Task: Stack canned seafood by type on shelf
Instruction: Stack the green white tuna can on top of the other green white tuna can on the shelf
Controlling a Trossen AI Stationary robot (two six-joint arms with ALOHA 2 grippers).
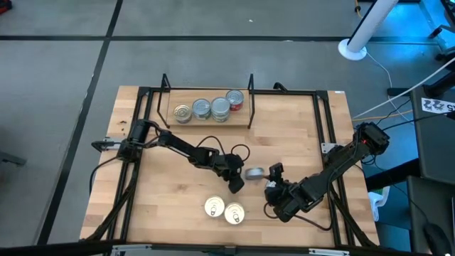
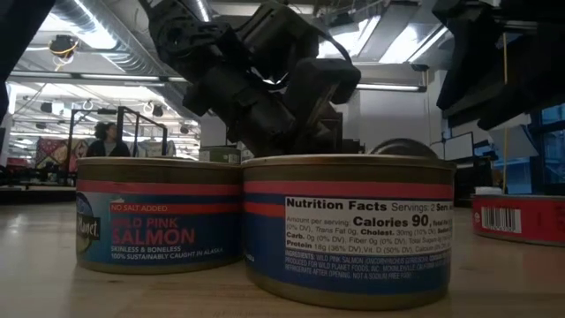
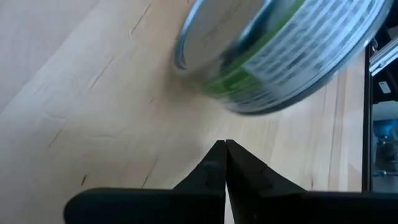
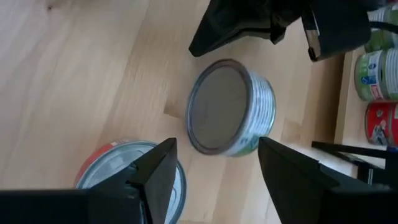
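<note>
Lying on its side mid-table: small round silver tin with green-and-white label [image 1: 254, 172], lid tilted, between the two grippers and held by neither. Left gripper [image 1: 235, 183] just beside it, fingers clenched together on nothing. Right gripper [image 1: 274, 176] near its other side, fingers spread apart. Two gold-lidded salmon tins [image 1: 224, 210] touching, near the table's front edge. Four tins standing on the light-wood shelf [image 1: 206, 117].
</note>
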